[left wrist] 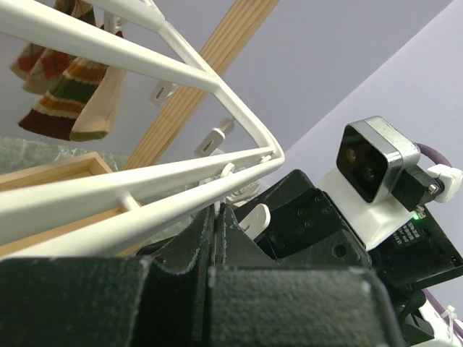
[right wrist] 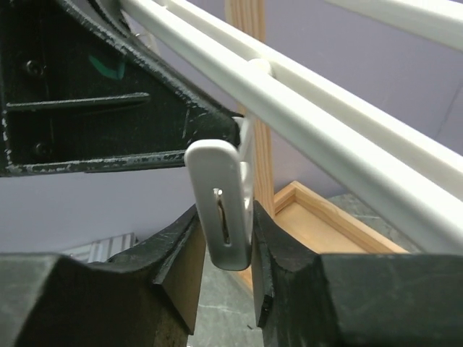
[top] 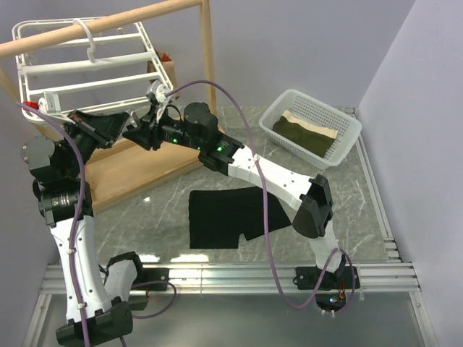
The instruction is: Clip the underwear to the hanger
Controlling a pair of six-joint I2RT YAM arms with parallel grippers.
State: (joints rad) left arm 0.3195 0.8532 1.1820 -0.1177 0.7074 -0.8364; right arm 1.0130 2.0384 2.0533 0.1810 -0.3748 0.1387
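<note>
Underwear (top: 221, 215), plain black, lies spread flat on the marbled table (top: 145, 210), well apart from both grippers and clipped to nothing. The hanger (top: 87, 63), a white barred rack, hangs tilted from the wooden pole (top: 108, 25) at the far left.

The right gripper (right wrist: 226, 238) is closed partway around a dangling white clip (right wrist: 223, 210) just under the rack's edge. A finger (right wrist: 181, 253) is at each narrow edge and the clip stands upright between them. The left gripper (left wrist: 215, 231) has its jaws pressed fully together right against the rack's frame, beside that same clip. Whether anything is pinched between them I cannot tell.

The left arm rises from its base at the near left, bends at the elbow and points toward the rack's near right corner. The right arm stretches from the near right diagonally across the table, passing above the underwear, to meet it there. Striped socks (left wrist: 65, 94) hang from the rack's far side. A white mesh basket (top: 347, 134) sits at the far right.
</note>
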